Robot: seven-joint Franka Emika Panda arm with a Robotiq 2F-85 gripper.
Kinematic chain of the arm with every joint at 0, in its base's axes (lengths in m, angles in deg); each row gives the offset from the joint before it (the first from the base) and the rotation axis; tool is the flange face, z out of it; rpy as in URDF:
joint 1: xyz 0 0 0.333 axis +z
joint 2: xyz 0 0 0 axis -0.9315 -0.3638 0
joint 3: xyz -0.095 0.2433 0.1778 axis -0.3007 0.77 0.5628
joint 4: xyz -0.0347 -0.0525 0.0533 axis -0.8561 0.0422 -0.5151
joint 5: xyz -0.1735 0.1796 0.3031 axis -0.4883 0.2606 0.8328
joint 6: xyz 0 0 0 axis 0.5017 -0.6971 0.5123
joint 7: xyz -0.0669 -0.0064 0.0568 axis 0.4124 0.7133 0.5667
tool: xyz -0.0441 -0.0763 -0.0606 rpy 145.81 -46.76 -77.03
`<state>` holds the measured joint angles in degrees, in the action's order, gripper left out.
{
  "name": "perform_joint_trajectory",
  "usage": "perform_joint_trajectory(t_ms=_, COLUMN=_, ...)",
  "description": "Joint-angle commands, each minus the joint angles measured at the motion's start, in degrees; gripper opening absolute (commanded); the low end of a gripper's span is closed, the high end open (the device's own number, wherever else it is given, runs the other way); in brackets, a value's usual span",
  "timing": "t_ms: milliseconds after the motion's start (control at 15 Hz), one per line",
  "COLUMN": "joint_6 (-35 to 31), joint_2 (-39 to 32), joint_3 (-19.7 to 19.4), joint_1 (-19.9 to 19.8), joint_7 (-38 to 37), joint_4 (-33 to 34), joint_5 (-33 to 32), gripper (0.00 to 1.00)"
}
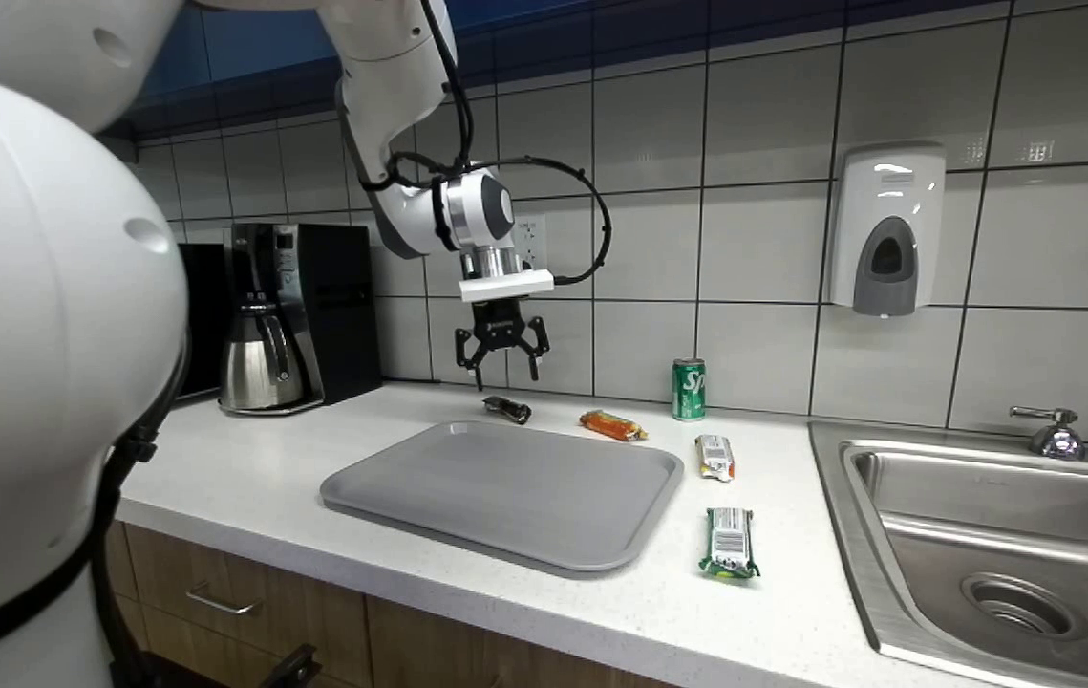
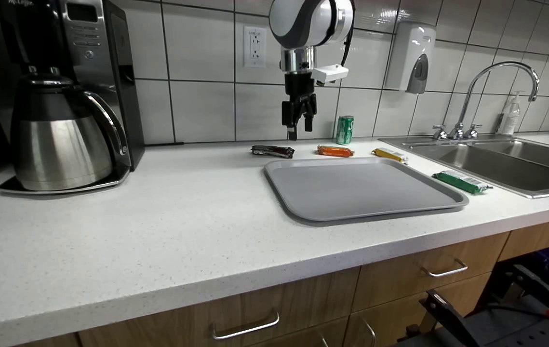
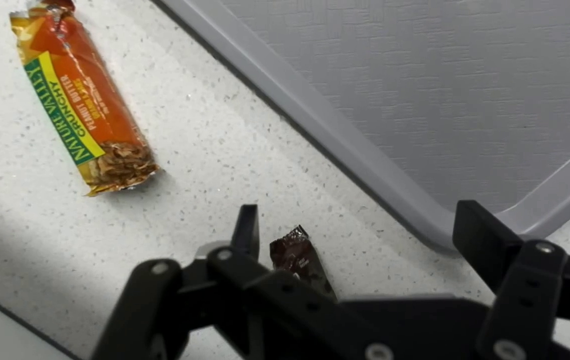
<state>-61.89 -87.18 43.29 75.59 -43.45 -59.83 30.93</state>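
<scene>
One speckled counter (image 2: 158, 221) under dark bar (image 2: 272, 152), tiled wall (image 2: 202, 111) behind.

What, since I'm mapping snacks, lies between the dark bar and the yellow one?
The orange bar lies there, touching neither the dark bar nor the yellow bar; both exterior views show it.

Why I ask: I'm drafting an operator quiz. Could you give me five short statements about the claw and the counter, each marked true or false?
1. The claw stands open. True.
2. The claw grips a wrapped bar. False: it holds nothing; the dark-wrapped bar lies below it on the counter.
3. The green-wrapped bar lies on the tray. False: it lies on the counter, between the tray and the sink.
4. The green can stands upright. True.
5. The orange-wrapped bar lies off the tray. True.
</scene>
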Motion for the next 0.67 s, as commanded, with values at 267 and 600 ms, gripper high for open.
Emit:
perform_joint_trajectory(t_ms=267, joint_6=-1.42, joint_2=-2.89, joint_3=0.31, joint_1=0.54, joint_7=-0.07, joint_4=2.54, joint_5=-2.09, gripper=1.00)
perform_joint_trajectory(t_ms=600, joint_6=-1.45, joint_2=-6.63, joint_3=0.16, joint_1=0.78, joint_7=0.33, joint_4=6.15, joint_5=-2.86, gripper=1.00)
